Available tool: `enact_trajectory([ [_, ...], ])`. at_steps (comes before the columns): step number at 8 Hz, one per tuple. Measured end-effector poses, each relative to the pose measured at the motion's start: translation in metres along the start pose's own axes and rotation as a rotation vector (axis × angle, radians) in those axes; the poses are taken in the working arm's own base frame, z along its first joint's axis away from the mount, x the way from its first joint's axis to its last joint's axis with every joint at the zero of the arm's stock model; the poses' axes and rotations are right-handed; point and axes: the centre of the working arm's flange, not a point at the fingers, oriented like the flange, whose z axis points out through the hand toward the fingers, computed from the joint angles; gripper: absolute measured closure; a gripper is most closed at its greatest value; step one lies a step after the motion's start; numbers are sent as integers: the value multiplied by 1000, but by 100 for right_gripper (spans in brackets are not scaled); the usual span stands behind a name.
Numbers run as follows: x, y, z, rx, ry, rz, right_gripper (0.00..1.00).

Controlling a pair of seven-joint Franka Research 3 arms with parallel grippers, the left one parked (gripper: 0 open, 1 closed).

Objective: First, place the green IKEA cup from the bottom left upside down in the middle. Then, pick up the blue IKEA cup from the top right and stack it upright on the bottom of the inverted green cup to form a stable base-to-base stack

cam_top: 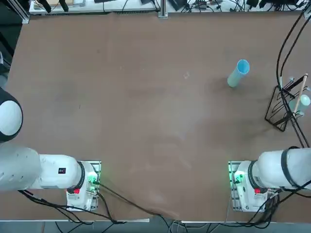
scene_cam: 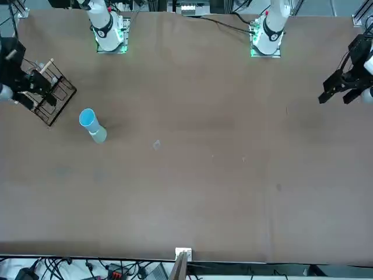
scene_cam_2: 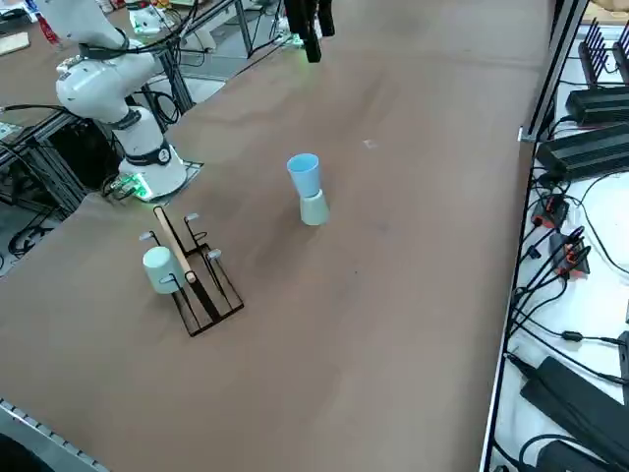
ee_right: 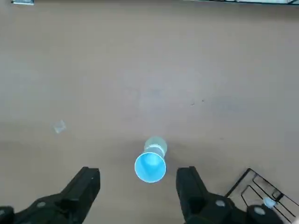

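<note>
Right gripper (ee_right: 138, 185) spread wide, empty, raised above blue IKEA cup (ee_right: 150, 166) stacked on green IKEA cup (ee_right: 155, 144)

The right arm's white base (cam_top: 248, 187) is bolted at the near edge of the table, with a green light lit at its mount. From there the arm's thick white link (cam_top: 284, 167) leans out toward the robot's own right side, leaving the overhead picture at its right edge. The right gripper (ee_right: 138, 182) is held high above the table, pointing down. Its two dark fingers (ee_right: 83, 186) stand well apart, the jaws wide, nothing between them and nothing touching them. In the front view the gripper (scene_cam: 13, 73) shows as a dark shape at the picture's left edge, raised clear of the tabletop.
</note>
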Motion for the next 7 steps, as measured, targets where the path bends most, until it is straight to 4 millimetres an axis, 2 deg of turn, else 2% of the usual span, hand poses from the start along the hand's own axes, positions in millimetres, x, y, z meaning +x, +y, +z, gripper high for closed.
enact_trajectory([
  [4, -4, 11, -11, -6, -18, 18, 0],
  [7, -5, 7, -10, -4, -29, 11, 0],
])
